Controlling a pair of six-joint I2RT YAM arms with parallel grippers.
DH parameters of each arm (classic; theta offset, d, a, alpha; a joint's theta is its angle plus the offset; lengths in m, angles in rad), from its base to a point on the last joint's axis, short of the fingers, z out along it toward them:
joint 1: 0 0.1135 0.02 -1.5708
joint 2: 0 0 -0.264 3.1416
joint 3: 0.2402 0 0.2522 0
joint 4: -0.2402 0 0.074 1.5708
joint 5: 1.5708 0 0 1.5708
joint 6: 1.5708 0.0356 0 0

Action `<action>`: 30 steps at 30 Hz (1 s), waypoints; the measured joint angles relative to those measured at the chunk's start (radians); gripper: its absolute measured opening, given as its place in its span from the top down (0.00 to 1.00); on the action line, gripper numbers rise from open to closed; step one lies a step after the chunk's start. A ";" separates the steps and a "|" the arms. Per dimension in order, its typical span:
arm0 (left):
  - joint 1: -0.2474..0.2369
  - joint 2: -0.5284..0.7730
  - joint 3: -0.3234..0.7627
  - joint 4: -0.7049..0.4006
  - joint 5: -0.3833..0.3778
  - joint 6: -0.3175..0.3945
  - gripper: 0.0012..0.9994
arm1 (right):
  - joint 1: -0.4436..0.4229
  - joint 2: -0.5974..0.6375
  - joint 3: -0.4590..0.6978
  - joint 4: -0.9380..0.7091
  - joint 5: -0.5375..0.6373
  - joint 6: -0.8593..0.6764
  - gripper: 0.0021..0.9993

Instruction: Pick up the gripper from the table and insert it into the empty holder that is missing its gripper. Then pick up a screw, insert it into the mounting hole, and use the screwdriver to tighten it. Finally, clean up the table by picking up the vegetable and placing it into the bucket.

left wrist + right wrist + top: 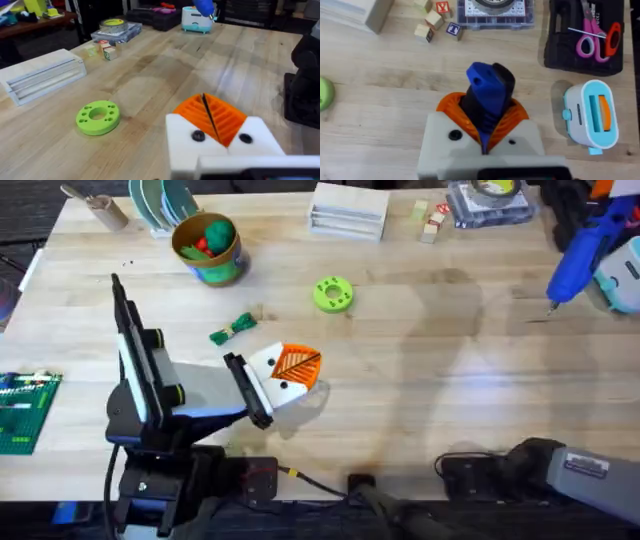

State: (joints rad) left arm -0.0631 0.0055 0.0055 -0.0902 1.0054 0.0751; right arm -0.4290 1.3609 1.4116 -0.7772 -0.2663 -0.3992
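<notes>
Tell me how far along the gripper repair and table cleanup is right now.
Looks done: both white blocks of the left gripper carry orange ribbed wedges, pressed together. In hand: the right gripper clamps the blue pen-shaped electric screwdriver, far from the left gripper; whether a screw is seated is unclear. Left: the slender green toy vegetable lies on the table, outside the yellow-rimmed bucket.
</notes>
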 joint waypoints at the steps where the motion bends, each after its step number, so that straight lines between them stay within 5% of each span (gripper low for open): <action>1: 0.000 0.000 0.000 0.000 0.000 0.000 0.98 | 0.000 -0.023 -0.021 0.013 -0.006 0.008 0.97; 14: 0.000 0.000 0.000 0.000 0.000 0.000 0.98 | 0.053 -0.365 -0.436 0.354 -0.115 0.178 0.97; 30: 0.000 0.000 0.000 0.000 0.000 0.000 0.98 | 0.553 -0.393 -0.573 0.892 -0.158 0.384 0.97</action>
State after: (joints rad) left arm -0.0631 0.0055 0.0055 -0.0902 1.0054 0.0753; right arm 0.1237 0.9683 0.8383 0.1144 -0.4243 -0.0153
